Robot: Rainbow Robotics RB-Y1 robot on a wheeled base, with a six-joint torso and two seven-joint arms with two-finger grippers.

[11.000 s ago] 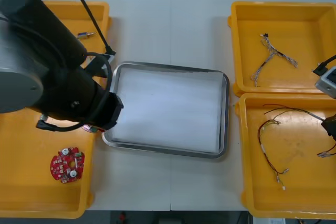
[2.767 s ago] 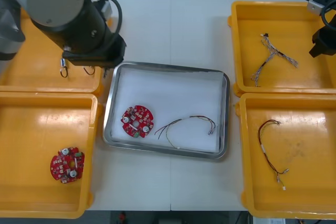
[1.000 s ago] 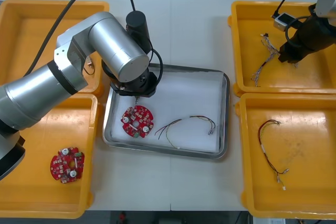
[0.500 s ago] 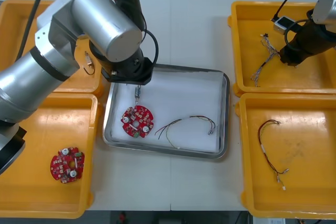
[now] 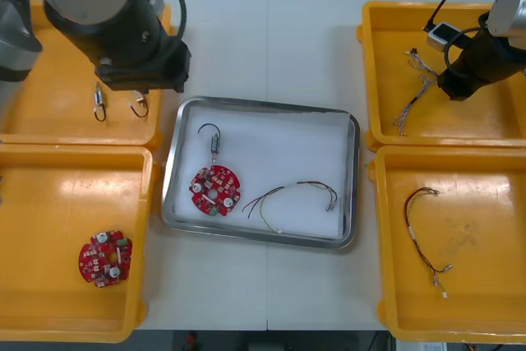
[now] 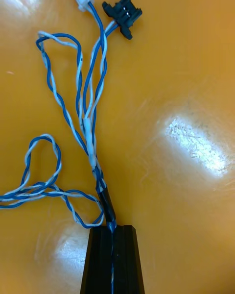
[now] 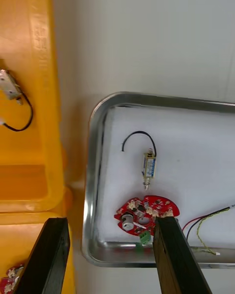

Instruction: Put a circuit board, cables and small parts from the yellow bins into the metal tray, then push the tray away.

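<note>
left tool spread wide, empty, upper left near tray corner | right tool pinched on twisted blue and white cable in upper-right yellow bin | metal tray at centre of counter holds red circuit board, small metal part, red and yellow cable

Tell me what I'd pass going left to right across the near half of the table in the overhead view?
Spare circuit board in the near left yellow bin → second circuit board in the metal tray → red and yellow cable beside it → loose cable in the near right yellow bin.
</note>
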